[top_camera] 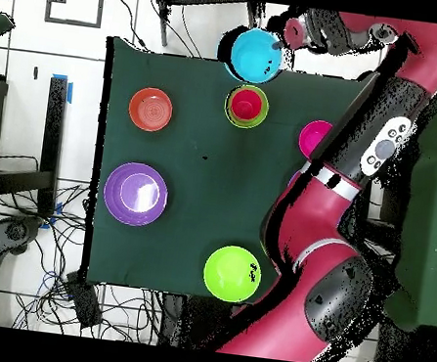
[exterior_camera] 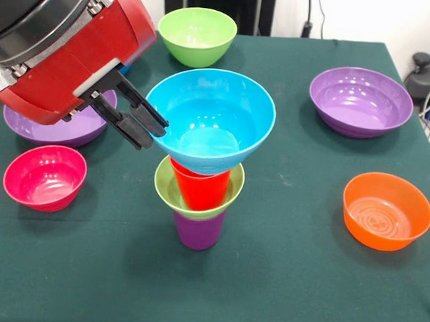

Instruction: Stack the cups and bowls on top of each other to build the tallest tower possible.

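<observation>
The tower stands mid-table: a purple cup (exterior_camera: 199, 230) at the base, a small lime green bowl (exterior_camera: 168, 189) on it, and a red cup (exterior_camera: 199, 191) nested in that bowl. It also shows in the overhead view (top_camera: 247, 106). My gripper (exterior_camera: 152, 132) is shut on the left rim of a wide blue bowl (exterior_camera: 211, 121), which is held slightly tilted, nearer the front camera than the red cup. I cannot tell whether the bowl touches the cup. In the overhead view the gripper (top_camera: 295, 31) and the blue bowl (top_camera: 255, 55) sit at the table's top edge.
A large lime green bowl (exterior_camera: 197, 33) is at the far edge and a purple bowl (exterior_camera: 360, 101) at the far right. An orange bowl (exterior_camera: 386, 210) is near right and a pink bowl (exterior_camera: 45, 176) near left. A second purple bowl (exterior_camera: 59, 129) lies partly behind the arm.
</observation>
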You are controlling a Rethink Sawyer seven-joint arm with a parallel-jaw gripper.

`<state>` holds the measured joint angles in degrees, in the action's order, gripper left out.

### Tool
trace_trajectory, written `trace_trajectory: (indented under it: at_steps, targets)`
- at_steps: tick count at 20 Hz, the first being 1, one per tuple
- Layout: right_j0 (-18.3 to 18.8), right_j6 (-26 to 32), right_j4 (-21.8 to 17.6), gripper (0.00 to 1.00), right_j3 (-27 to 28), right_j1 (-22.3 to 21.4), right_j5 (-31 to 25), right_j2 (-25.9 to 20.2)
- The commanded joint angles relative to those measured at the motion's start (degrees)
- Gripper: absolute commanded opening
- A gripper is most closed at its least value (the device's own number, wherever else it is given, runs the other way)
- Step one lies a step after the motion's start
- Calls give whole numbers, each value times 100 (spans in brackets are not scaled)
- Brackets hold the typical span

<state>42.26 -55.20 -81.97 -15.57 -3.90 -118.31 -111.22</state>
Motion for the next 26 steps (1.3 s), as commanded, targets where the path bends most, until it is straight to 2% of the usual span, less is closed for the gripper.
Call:
trace_trajectory:
  at_steps: [1, 5, 11, 17, 26]
  targets:
    - [-7, 849, -619, 0, 551, 8, 221, 188]
    - [5, 878, -642, 0, 547, -3, 196, 199]
    - [-1, 697, -477, 0, 459, -2, 320, 299]
    - [1, 749, -553, 0, 486, -2, 335, 271]
    - [73, 659, -457, 0, 385, -31, 132, 444]
